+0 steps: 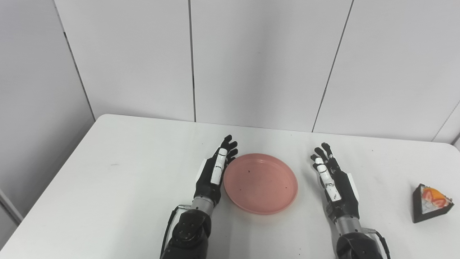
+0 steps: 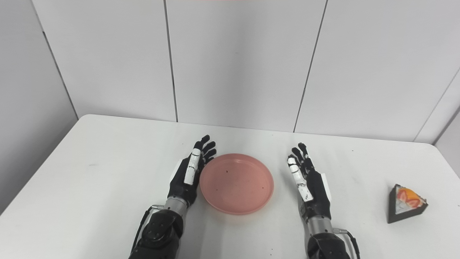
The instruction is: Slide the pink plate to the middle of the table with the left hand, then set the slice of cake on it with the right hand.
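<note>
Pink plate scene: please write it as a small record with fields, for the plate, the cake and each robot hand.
plate: pink plate, empty, near the middle of the white table
cake: slice of cake on the table at the far right, not on the plate
left robot hand: left robot hand open, fingers straight, against the plate's left rim
right robot hand: right robot hand open, right of the plate, apart from it, holds nothing
step left: cake to plate, not yet done
</note>
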